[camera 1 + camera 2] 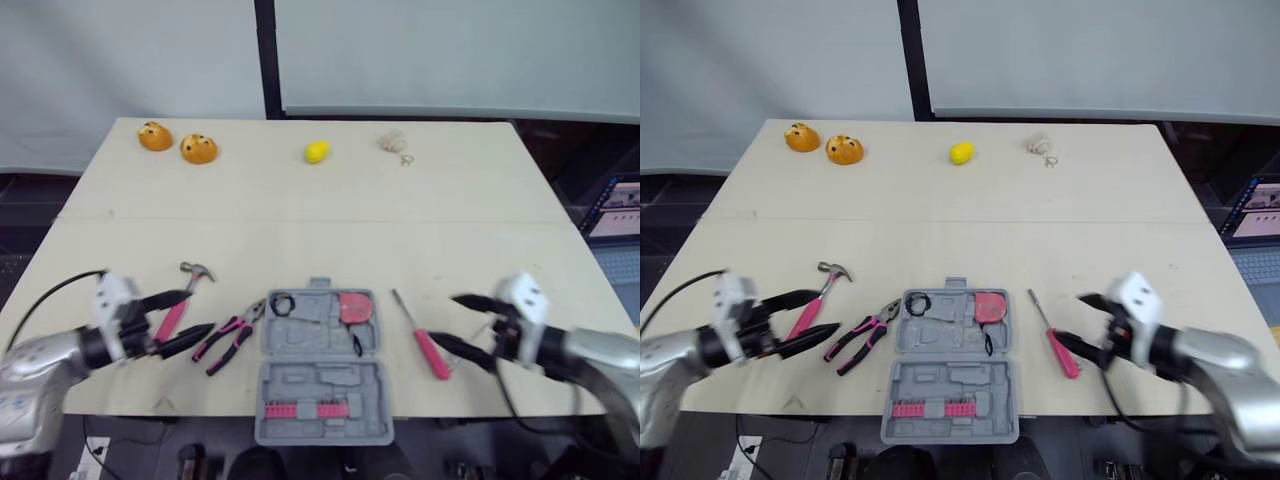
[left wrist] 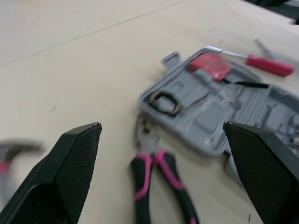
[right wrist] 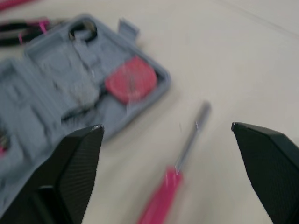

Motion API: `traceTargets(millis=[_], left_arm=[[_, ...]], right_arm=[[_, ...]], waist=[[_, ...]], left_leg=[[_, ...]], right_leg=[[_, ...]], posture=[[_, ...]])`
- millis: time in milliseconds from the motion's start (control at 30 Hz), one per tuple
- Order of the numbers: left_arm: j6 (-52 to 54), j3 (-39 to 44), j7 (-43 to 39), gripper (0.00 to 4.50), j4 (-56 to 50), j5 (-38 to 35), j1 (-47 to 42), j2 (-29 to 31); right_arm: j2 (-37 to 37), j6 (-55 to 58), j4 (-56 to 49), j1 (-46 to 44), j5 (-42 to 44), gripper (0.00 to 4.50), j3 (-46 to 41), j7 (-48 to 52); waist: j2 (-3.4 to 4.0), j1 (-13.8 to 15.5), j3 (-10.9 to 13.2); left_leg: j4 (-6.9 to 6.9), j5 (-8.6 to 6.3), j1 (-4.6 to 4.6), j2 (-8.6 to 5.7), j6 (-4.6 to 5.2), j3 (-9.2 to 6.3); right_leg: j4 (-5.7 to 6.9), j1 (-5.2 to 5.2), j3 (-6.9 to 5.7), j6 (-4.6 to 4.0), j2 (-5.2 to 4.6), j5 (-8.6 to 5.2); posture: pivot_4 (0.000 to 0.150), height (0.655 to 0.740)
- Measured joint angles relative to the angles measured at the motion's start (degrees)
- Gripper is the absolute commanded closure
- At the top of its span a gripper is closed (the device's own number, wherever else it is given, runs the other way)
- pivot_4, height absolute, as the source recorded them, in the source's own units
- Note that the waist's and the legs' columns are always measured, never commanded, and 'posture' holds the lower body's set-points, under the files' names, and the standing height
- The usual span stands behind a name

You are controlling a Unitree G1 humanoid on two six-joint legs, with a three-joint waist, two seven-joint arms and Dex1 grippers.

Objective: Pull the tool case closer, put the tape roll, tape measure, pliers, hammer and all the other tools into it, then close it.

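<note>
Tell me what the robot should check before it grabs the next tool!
1. Tool case open and near the robot: ok.
2. Tape roll and tape measure inside the case: ok.
3. All tools packed: not ok. The pliers, hammer and screwdriver lie out on the table.
4. Left claw open and empty, between the hammer and pliers: ok.
5. Right claw open and empty, beside the screwdriver: ok.
6. Which slot in the case fits each tool: cannot tell.
</note>
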Motion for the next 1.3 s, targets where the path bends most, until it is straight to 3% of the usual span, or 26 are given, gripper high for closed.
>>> traceTargets(millis=[167, 233, 367, 500, 733, 900, 1100, 1300], left_arm=[[-3.6, 10.7, 0.6, 0.0, 10.6, 2.3, 8.1, 3.8], [-6.7, 13.6, 0.5, 0.0, 17.0, 3.6, 9.0, 5.7], [-11.8, 15.9, -1.4, 0.0, 25.2, 4.6, 9.5, 8.8], [-14.7, 15.6, -4.3, 0.0, 25.4, 5.4, 10.3, 9.6], [-14.3, 10.6, -6.1, 0.0, 10.1, 5.6, 13.2, 7.7], [-8.2, 1.7, -2.5, 0.0, -3.0, 4.3, 10.6, 4.0], [-4.8, -9.3, 3.8, 0.0, -5.9, 8.3, 4.9, 0.3], [-1.2, -17.8, 11.0, 0.0, -6.2, 12.8, -0.5, -4.5]], right_arm=[[-5.2, -4.2, 7.0, 13.9, -1.0, 0.05, -16.6, 9.0], [-6.1, -6.1, 11.0, 16.3, -1.9, 0.05, -21.0, 10.9], [-6.6, -8.6, 14.9, 17.0, -2.7, 0.05, -24.8, 12.1], [-7.9, -9.3, 16.0, 16.6, -2.5, 0.05, -26.2, 12.7], [-8.0, -3.5, 5.2, 14.8, 3.9, 0.05, -25.8, 13.5], [-9.9, 5.5, -10.1, 7.4, 16.8, 0.05, -21.7, 10.1], [-11.4, 10.8, -20.3, -2.3, 29.3, 0.05, -13.8, 2.5], [-11.8, 10.3, -22.3, -8.7, 29.9, 0.05, -3.5, -1.2]], waist=[[-0.38, -0.2, 0.1], [-0.47, -0.2, 0.1], [-0.59, -0.2, 0.1], [-0.56, -0.2, 0.0], [-0.28, -0.2, 0.1], [-0.15, -0.3, 0.2], [-0.2, -0.1, 0.2], [-0.23, 0.0, 0.1]], left_leg=[[-0.26, -0.04, 0.06, -0.02, 0.09, 0.0], [-0.44, -0.03, 0.07, -0.07, 0.12, 0.01], [-0.68, -0.07, 0.08, -0.1, 0.16, 0.05], [-0.84, -0.14, 0.09, -0.11, 0.09, 0.06], [-0.91, -0.18, 0.05, -0.08, 0.01, 0.02], [-0.85, -0.13, 0.07, -0.1, 0.0, -0.02], [-0.75, -0.11, 0.02, -0.11, 0.1, -0.08], [-0.64, -0.06, -0.04, -0.11, 0.2, -0.06]], right_leg=[[-0.49, 0.1, -0.03, -0.16, 0.0, -0.04], [-0.71, 0.13, -0.04, -0.89, -0.06, -0.39], [-0.97, 0.2, -0.06, -0.86, -0.16, -0.37], [-1.03, 0.18, -0.09, -0.83, -0.19, -0.35], [-1.02, 0.16, -0.12, 0.02, -0.14, 0.13], [-1.01, 0.26, -0.07, 0.11, -0.08, 0.22], [-1.03, 0.26, -0.08, 0.14, -0.08, 0.24], [-1.13, 0.26, -0.07, 0.2, -0.09, 0.27]], posture=[[0.15, 0.74], [0.15, 0.74], [0.15, 0.74], [0.15, 0.74], [0.15, 0.74], [0.15, 0.74], [0.15, 0.74], [0.15, 0.74]])
